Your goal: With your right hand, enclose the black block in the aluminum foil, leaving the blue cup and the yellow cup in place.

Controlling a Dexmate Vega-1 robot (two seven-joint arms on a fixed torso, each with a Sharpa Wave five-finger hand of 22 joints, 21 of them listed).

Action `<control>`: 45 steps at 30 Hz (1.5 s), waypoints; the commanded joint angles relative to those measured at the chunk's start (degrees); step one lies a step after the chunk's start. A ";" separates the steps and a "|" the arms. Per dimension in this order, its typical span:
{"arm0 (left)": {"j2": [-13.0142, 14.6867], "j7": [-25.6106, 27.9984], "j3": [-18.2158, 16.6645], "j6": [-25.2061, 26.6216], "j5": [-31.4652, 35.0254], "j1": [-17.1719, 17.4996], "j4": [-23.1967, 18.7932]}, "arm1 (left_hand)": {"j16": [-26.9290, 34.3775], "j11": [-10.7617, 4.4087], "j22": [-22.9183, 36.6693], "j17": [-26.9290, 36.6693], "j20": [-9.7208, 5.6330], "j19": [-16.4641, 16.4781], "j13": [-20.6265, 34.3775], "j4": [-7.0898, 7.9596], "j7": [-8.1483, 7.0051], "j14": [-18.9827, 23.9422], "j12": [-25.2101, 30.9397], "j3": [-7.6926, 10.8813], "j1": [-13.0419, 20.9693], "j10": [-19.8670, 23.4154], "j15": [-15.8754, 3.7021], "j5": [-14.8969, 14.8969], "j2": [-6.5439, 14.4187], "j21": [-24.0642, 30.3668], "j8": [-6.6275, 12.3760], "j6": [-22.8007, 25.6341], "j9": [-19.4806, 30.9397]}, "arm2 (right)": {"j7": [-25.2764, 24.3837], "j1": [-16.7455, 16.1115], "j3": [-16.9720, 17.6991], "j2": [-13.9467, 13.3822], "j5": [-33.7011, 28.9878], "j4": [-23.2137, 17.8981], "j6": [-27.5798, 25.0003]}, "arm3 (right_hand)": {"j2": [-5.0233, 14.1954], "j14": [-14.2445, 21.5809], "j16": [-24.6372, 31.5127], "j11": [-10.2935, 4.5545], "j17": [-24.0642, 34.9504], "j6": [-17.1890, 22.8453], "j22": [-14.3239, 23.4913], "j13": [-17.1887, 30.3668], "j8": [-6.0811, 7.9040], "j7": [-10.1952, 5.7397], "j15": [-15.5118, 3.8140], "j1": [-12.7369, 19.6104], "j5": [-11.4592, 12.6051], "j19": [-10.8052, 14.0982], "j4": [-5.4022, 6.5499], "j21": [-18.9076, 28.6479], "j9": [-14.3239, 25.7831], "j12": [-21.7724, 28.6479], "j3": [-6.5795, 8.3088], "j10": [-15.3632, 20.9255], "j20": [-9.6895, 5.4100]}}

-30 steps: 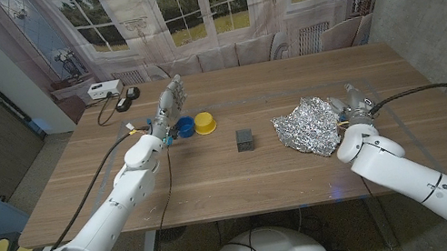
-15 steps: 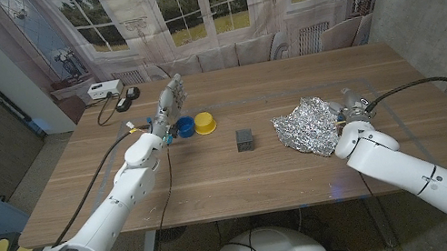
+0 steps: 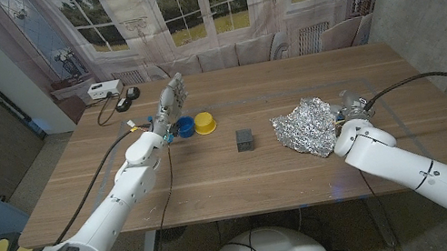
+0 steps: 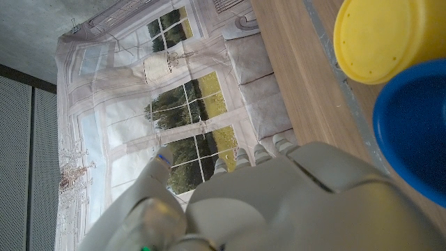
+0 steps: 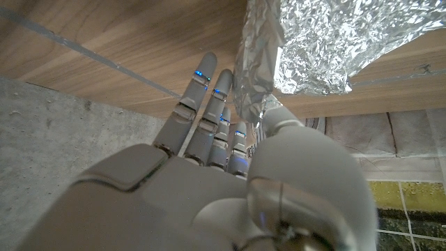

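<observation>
- The right hand (image 5: 230, 174) is closing on an edge of the crumpled aluminum foil (image 3: 305, 126) at right of centre in the head view.
- The black block (image 3: 245, 139) sits mid-table, apart from the foil.
- The blue cup (image 3: 185, 128) and yellow cup (image 3: 204, 123) touch, upper left of the block.
- The left hand (image 3: 169, 103) stands beside the blue cup, fingers straight, holding nothing.

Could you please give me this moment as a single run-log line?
right hand closing on aluminum foil edge | black block uncovered | left hand raised beside blue cup, yellow cup
</observation>
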 commanded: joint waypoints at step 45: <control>1.39 2.38 -0.11 1.29 0.43 2.72 -5.03 | -0.07 0.67 0.09 0.14 0.39 -2.50 0.04 -0.18 0.00 -7.68 -0.40 -0.45 -0.71 -6.01 0.19 0.58 0.33 0.24 -0.05 -4.23 0.21 | -16.66 -14.61 9.54 1.83 -5.40 3.70 38.33 | -0.19 8.47 8.73 -2.74 17.99 10.73 8.84 1.20 1.54 -2.75 -9.02 34.69 -0.38 -5.61 1.62 16.18 0.90 -0.15 -2.17 4.61 -12.43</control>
